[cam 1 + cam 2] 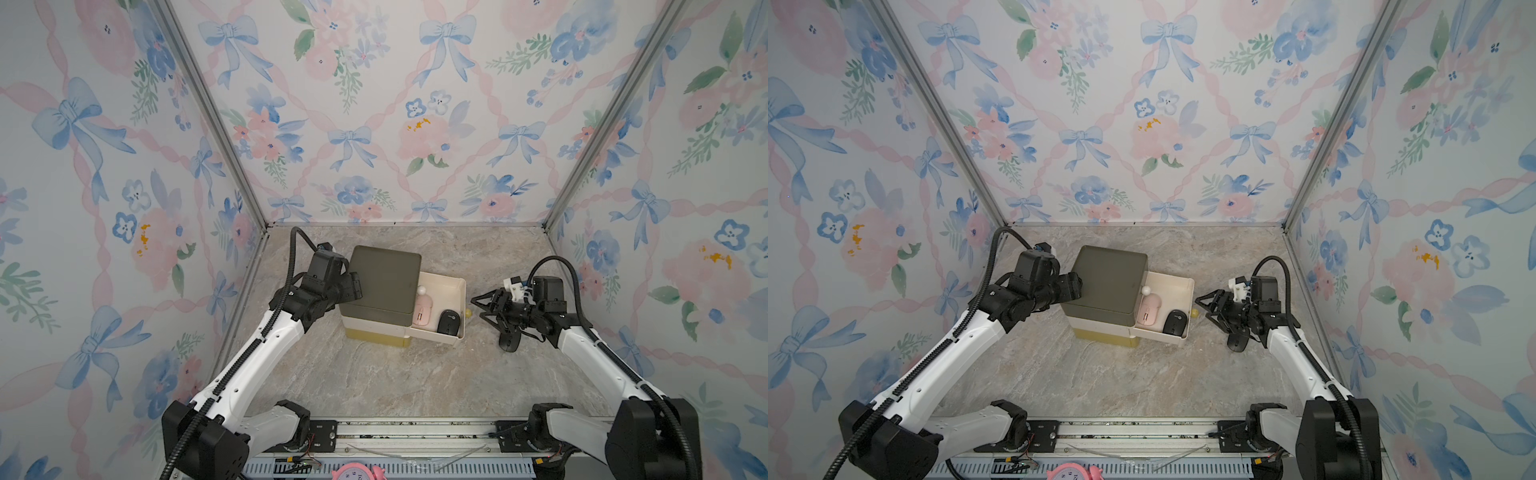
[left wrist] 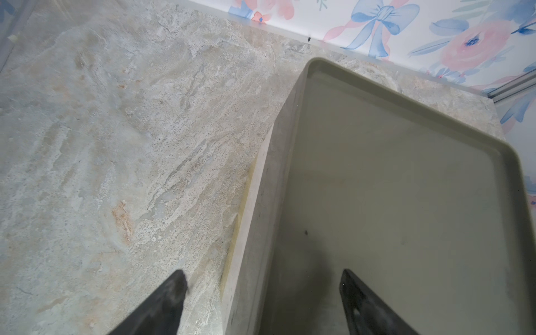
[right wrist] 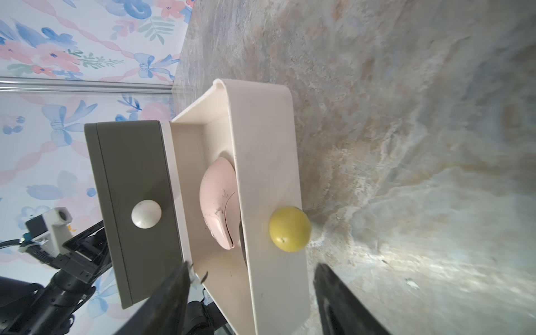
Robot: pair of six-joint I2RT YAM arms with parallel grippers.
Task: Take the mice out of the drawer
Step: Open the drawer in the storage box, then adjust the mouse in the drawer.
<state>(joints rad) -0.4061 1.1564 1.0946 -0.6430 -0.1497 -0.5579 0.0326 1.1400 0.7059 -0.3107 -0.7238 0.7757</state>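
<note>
Overhead, in both top views, the cabinet [image 1: 384, 282] stands mid-table [image 1: 374, 374] with its drawer [image 1: 462, 286] pulled out toward 3 o'clock. The pink mouse [image 1: 424, 312] and the black mouse [image 1: 449, 322] lie side by side in the drawer, black at 3 o'clock of pink. Only these views show the loose mouse [image 1: 510, 343], which lies on the table at 4 o'clock of the drawer, beneath the right wrist. The right gripper [image 1: 477, 308] points toward 9 o'clock, spread and empty, just beside the drawer. The left gripper [image 1: 356, 286] sits at the cabinet's 9 o'clock edge, its arm reaching in from 7 o'clock.

Left wrist view: the left gripper [image 2: 264, 275] is spread and empty, one finger over the table [image 2: 116, 145] and one over the cabinet [image 2: 391, 188].

Right wrist view: the right gripper [image 3: 252, 266] is spread, facing the drawer [image 3: 261, 130] and its yellow knob [image 3: 289, 229]. The pink mouse [image 3: 219, 203] shows inside; the black mouse [image 3: 242, 240] is only a dark sliver. A white knob [image 3: 146, 213] sits on the cabinet.

The table is marble-patterned and the walls [image 1: 374, 104] are floral-papered.
</note>
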